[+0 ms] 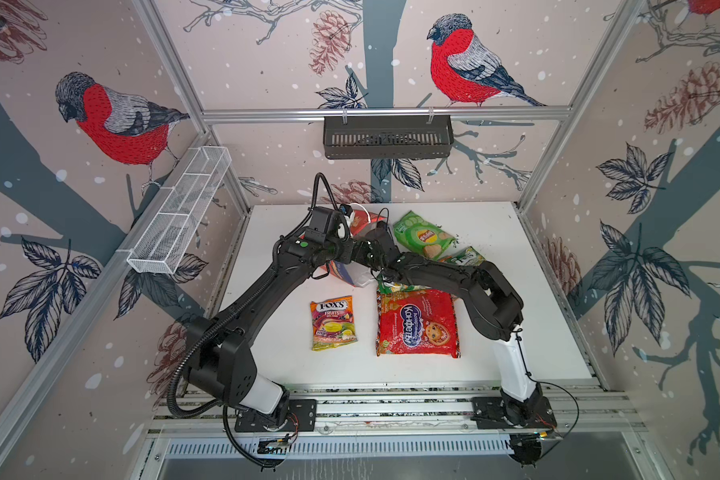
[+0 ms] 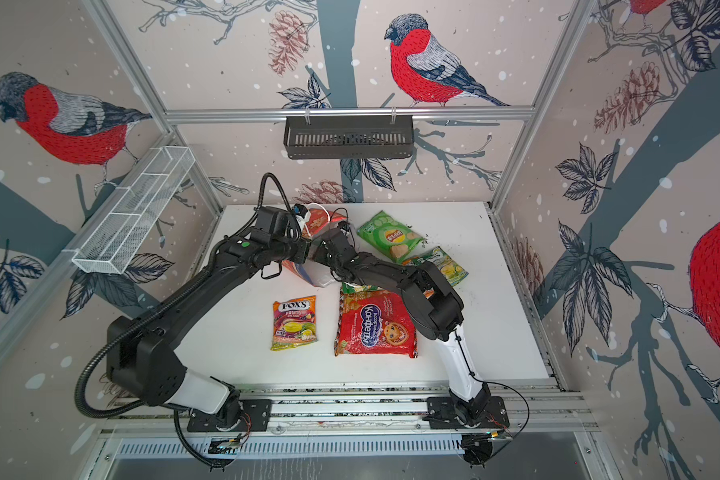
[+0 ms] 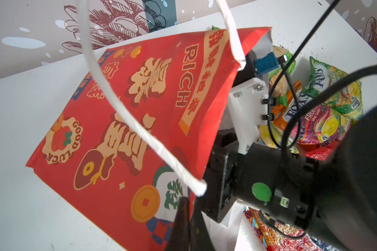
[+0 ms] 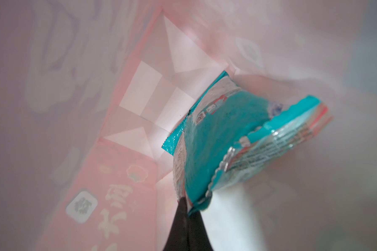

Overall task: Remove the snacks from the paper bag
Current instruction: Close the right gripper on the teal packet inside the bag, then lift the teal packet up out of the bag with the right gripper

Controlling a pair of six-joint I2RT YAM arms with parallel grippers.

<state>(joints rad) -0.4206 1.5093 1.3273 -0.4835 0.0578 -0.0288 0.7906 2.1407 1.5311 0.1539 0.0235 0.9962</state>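
The red-orange paper bag (image 1: pixel 360 221) (image 2: pixel 317 217) lies on its side at the back middle of the table. My left gripper (image 3: pixel 186 203) is shut on the bag's rim (image 3: pixel 192 173), beside a white cord handle (image 3: pixel 139 128). My right gripper (image 4: pixel 186 203) is deep inside the bag, against its white inside (image 4: pixel 152 97), and is hidden in both top views. It is shut on a corner of a teal snack packet (image 4: pixel 216 141). On the table lie an orange Fox's pack (image 1: pixel 332 323), a large red packet (image 1: pixel 417 322), a green chip bag (image 1: pixel 422 235) and a green Fox's pack (image 1: pixel 468 255).
A black basket (image 1: pixel 387 137) hangs on the back rail and a white wire basket (image 1: pixel 179 212) on the left wall. Both forearms cross over the table's middle. Another small pack (image 1: pixel 393 286) lies partly under my right arm. Metal rails (image 1: pixel 391 407) run along the front edge.
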